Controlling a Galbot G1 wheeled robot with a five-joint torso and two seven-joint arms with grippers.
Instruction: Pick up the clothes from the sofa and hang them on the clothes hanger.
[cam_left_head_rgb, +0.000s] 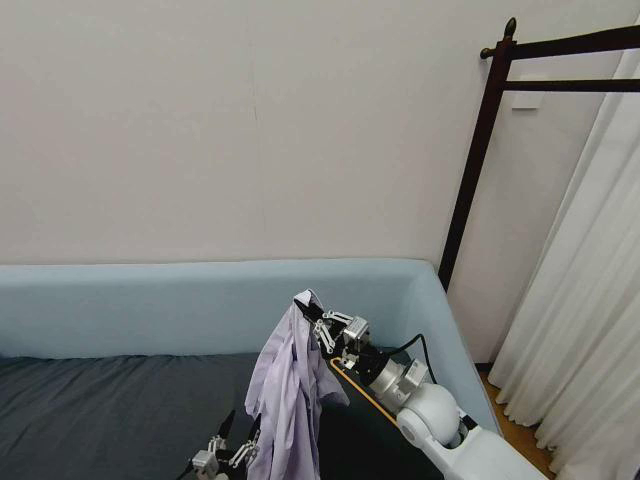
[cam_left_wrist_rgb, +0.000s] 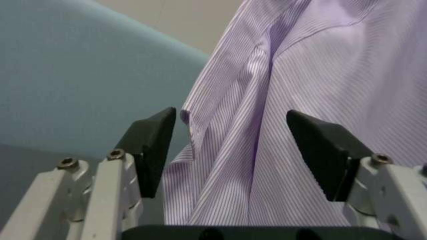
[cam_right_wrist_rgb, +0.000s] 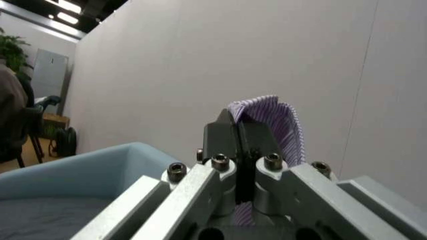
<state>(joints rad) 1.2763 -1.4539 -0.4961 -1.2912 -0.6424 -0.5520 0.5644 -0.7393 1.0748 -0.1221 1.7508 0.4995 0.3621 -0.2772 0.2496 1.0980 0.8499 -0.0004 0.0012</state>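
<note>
Left gripper (cam_left_head_rgb: 222, 458): lowest in the head view, at 7 o'clock by the lower edge, above the dark seat and just beside the lower folds of the shirt.
Left jaws: released and spread wide; the left wrist view shows striped cloth hanging beyond the gap between them, and contact cannot be told.
Right gripper (cam_left_head_rgb: 308, 308): at 6 o'clock in the head view, raised at the end of the right arm, which enters from 5 o'clock.
Right jaws: clenched on a fold at the top of the shirt; the right wrist view shows the cloth bunched just past the closed tips.
Shirt (cam_left_head_rgb: 290, 400): pale lilac with fine stripes, lifted clear of the backrest and hanging straight down from the right gripper between the two grippers.
Sofa (cam_left_head_rgb: 150, 305): light blue backrest running from 9 o'clock to centre, with a dark grey seat at 8 o'clock.
Clothes rack (cam_left_head_rgb: 478, 160): dark wooden post and crossbars at 2 o'clock, behind the sofa's end, well apart from the shirt.
Curtain (cam_left_head_rgb: 590, 300): white, at 3 to 4 o'clock, beside the rack.
Wall (cam_left_head_rgb: 250, 120): plain, off-white, from 10 to 1 o'clock.
</note>
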